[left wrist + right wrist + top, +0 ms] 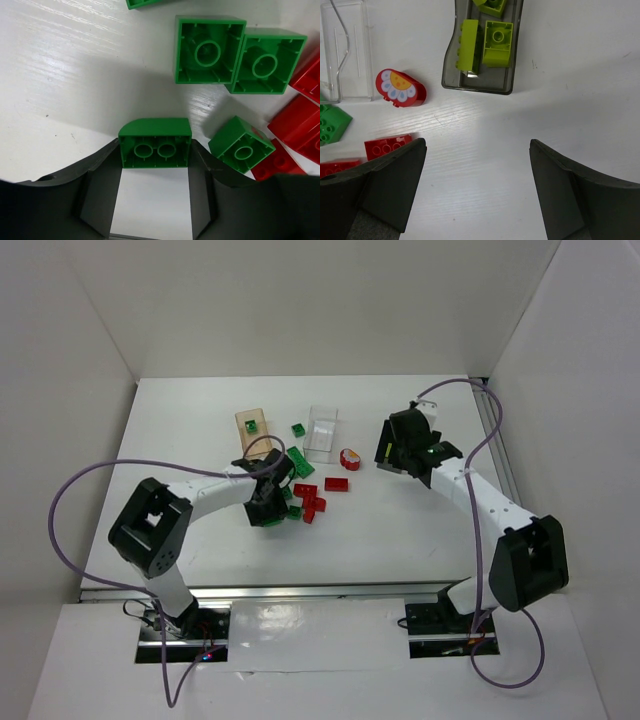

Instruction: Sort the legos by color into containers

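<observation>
- Pinches a round-top green brick [155,134] between the fingers [100,200] of the left gripper [155,155]. Has the jaws partly closed, with both pads right against the brick's sides.
- Sets that brick flat on the white table [180,440], near the middle and a bit toward the left edge.
- Shows three more green bricks [210,50] just beside it, two of them touching each other.
- Shows a bunch of red bricks [310,497] next to those, on the right.
- Holds the right gripper [476,150] wide open over bare table, toward the right edge, with nothing between its fingers.
- Shows a smoky box [480,82] just past that gripper, with yellow-green bricks [497,42] inside.
- Shows a clear box [347,50] farther left, toward the far edge.
- Puts a red oval brick [400,88] with a flower picture between those two boxes, touching neither.
- Shows a tan box [245,437] left of the clear one, with one small green brick [252,426] inside.
- Leaves a lone green brick [298,429] on the table between the tan box and the clear box.
</observation>
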You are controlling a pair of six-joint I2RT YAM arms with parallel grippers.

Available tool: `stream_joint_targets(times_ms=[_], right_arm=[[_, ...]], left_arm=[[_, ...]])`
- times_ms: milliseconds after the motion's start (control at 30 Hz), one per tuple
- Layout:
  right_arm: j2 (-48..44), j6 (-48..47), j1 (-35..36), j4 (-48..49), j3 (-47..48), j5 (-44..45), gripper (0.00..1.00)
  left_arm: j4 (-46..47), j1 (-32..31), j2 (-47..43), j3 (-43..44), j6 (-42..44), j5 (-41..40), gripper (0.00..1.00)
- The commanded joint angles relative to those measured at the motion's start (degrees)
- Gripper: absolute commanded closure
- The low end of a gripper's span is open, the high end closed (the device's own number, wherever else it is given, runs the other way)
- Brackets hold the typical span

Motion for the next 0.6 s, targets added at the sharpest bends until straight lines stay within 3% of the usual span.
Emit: stream_joint_targets(times_ms=[0,167,267,400,567], right_arm=[[0.94,-0.53,0.17,0.81,0.89,0.28,0.09],[0.94,-0.53,0.17,-0.85,2.64,0.89,0.09],[1.47,-0.53,0.17,-2.25,4.13,2.03,0.09],[1.47,-0.53,0.17,-4.63,6.68,2.57,0.09],[3.22,-0.53,-1.49,-7.27,9.76,3.09,0.08]], left_arm=[[-0.60,0.12,1.06,1.51,-1.08,-1.64,0.42],[-5.50,0.12,-1.48,5.72,1.55,-4.54,0.59],[-8.06,0.65,-4.56,10.89,5.15,-7.17,0.63],[-8.59,7.39,-3.00,19.52,10.78,-7.18,0.63],[-10.43,13.21,7.45,34.71,17.37,-6.65,0.63]])
